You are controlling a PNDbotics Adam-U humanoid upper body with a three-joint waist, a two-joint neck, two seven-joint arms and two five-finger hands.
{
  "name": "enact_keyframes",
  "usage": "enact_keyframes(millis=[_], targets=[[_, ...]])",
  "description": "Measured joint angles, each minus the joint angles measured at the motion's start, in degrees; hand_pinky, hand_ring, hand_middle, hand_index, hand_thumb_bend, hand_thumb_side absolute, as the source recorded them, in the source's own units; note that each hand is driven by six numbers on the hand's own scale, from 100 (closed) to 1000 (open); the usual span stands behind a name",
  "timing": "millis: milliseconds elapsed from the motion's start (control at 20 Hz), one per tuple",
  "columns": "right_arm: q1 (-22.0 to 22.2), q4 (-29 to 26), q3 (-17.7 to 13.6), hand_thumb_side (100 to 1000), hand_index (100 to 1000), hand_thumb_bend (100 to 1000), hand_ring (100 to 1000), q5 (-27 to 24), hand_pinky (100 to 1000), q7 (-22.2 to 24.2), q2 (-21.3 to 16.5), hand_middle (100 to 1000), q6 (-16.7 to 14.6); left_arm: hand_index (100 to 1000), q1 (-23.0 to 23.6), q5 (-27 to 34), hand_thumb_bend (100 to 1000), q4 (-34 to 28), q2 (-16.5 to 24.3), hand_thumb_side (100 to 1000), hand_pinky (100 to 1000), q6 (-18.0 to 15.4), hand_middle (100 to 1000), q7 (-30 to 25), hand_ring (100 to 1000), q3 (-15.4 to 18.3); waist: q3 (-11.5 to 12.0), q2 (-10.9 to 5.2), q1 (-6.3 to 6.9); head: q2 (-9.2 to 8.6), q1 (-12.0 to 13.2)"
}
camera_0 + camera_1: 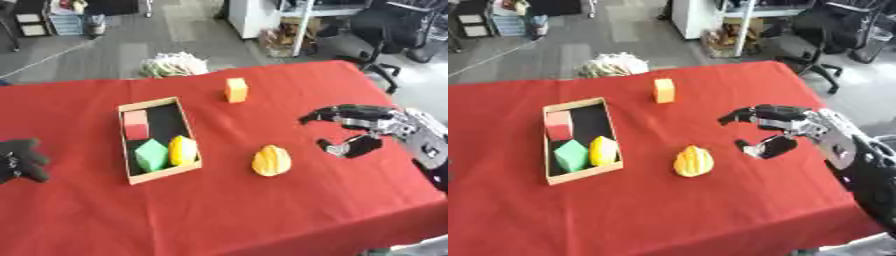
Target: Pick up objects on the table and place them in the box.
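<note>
Over at the far left edge, the left hand (21, 160) hangs above the red tablecloth (262, 215), black fingers relaxed and spread a little, holding nothing. Moving in, here's the cardboard box (128, 150), a shallow open tray lying on the cloth with its long side running away from the robot. Inside it, a red block (136, 124) sits at the far end, a green block (150, 155) at the near end, and a yellow rounded object (182, 150) just beside the green one, on its right, against the box wall. Further right and toward the far side of the table stands an orange block (235, 90), upright, on its own and well apart from the box. Nearer the robot, out on the open cloth, lies a yellow-orange ribbed object (271, 160), between the box and the right arm. And on the right, the right hand (785, 131) hangs over the cloth, fingers stretched out toward the left with the thumb curved beneath them, a wide gap between, nothing in its grasp, near the ribbed object but not touching it.
</note>
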Motion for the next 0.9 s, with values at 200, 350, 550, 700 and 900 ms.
enact_keyframes(millis=[200, 350, 550, 700, 900], targets=[[-1.4, 3.2, 0.2, 542, 1000, 100, 966, 5.5, 910, -1.3, 2.5, 922, -1.3, 892, 0.4, -0.8, 100, 0.0, -0.4, 942, 665, 0.4, 665, -0.5, 627, 0.0, 0.2, 0.01, 0.00, 0.00, -0.2], [-2.9, 5.0, 0.1, 498, 1000, 100, 968, 9.3, 914, -2.4, 4.2, 925, -2.4, 892, 0.5, -0.9, 100, -0.1, -0.5, 946, 665, 0.5, 663, -0.7, 626, 0.1, 0.5, 0.11, 0.00, 0.00, -0.2], [-4.6, 6.7, -0.2, 496, 1000, 100, 966, 13.3, 914, -3.9, 6.3, 923, -3.9, 893, 0.7, -1.3, 100, -0.3, -1.0, 946, 664, 0.5, 661, -1.0, 624, 0.1, 0.6, 0.13, 0.00, 0.00, -0.4], [-5.1, 7.3, -0.2, 492, 1000, 100, 965, 15.4, 913, -4.6, 7.5, 920, -4.6, 893, 0.7, -1.3, 100, -0.3, -1.1, 951, 664, 0.7, 661, -1.3, 624, 0.1, 0.6, 0.13, 0.00, 0.00, -0.5], [-5.4, 7.6, 0.2, 568, 1000, 100, 961, 17.7, 910, -4.8, 8.7, 909, -4.8, 893, 0.8, -1.5, 100, -0.3, -1.5, 951, 663, 0.7, 661, -1.6, 622, 0.1, 0.7, 0.13, 0.00, 0.00, -0.6]])
